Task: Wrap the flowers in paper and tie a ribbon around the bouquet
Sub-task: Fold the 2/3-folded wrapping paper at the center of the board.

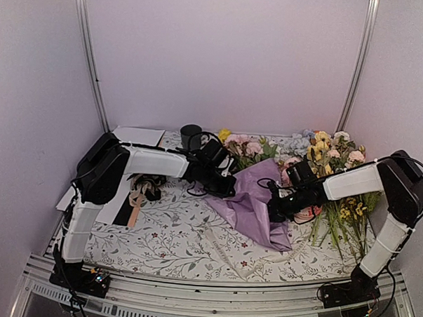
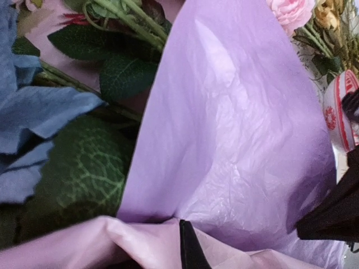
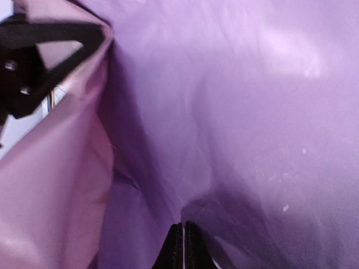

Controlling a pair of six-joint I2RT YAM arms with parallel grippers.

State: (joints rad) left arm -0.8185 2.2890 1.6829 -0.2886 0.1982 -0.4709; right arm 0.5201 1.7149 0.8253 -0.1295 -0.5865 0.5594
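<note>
At the lilac paper [image 1: 250, 202], mid-table: my left pincer [image 1: 226, 187] is clamped on its left edge and my right pincer [image 1: 274, 209] pinched on its right side. The flowers [image 1: 246, 147] lie at its far end.

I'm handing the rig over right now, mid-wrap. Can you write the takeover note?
The left end effector is shut on the paper, at its pinkish edge.
The right end effector is shut on a purple fold on the opposite side.
The flowers lie on the paper, blooms at its far end.
The ribbon lies loose on the table, nearer than the paper.
Done: paper partly folded over the stems.
Left: close the cone, tie the ribbon.
</note>
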